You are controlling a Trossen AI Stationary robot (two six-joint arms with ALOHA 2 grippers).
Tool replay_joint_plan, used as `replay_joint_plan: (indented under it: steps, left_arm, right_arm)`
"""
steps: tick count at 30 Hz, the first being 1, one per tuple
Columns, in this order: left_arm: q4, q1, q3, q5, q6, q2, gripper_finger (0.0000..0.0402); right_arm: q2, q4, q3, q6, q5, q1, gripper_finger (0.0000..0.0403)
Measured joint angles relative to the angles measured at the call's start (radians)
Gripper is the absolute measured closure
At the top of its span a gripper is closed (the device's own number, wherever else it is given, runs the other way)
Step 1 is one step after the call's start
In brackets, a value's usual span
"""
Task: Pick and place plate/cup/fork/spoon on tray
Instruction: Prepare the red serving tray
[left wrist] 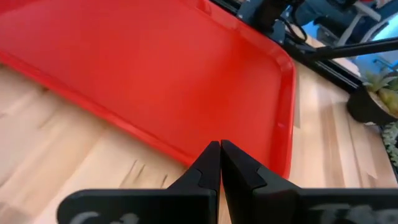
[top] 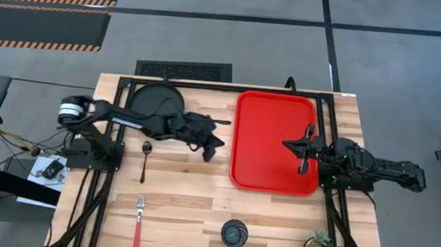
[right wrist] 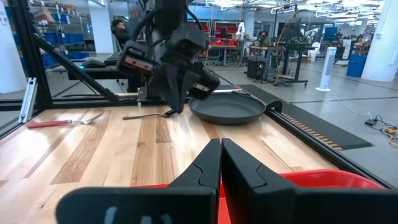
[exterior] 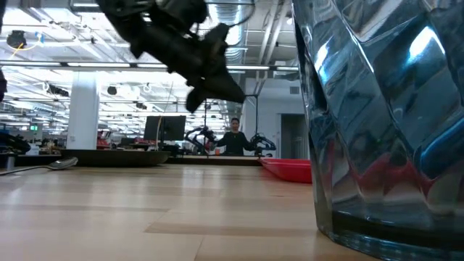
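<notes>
High view: nothing is placed on the tray (top: 274, 156) yet; plate (top: 157, 100), spoon (top: 145, 158), fork (top: 138, 220), cup (top: 234, 233) are left on the worktop (top: 190, 201), both grippers' fingers clenched, empty.

plate (top: 152, 100) partly under left arm

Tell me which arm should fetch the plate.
Left. The left gripper hangs shut over the wood just beside the plate, on the plate's side of the empty tray. The right gripper sits shut over the tray.
</notes>
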Motion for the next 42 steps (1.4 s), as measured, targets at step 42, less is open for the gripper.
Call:
replay_joint_plan:
  steps: [42]
  left_arm:
    - [-0.14,-0.018,0.27,-0.386,-0.266,0.322,0.0298]
  right_arm:
    - [0.005,0.001,0.0,0.0,0.001,0.0,0.0365]
